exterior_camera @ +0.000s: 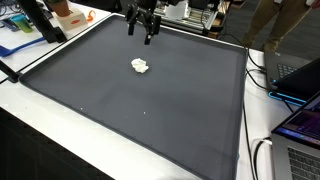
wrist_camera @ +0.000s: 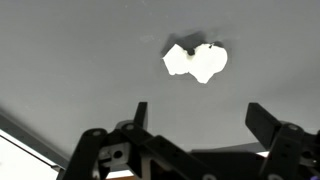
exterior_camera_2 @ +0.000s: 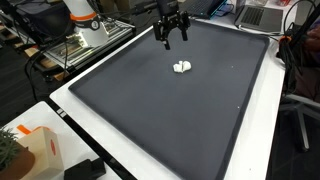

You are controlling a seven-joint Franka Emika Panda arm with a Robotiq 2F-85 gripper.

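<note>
Your gripper hangs jaws apart, short of the lump; drop off-centre and a finger could knock it away.

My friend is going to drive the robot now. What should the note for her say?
Gripper: open, holding nothing, hanging above the dark mat near its far edge in an exterior view.
White crumpled lump: lying on the mat, apart from the gripper; the wrist view shows it just ahead of the open jaws.
Done: nothing gripped.
Left: the lump is not yet touched or lifted.
</note>
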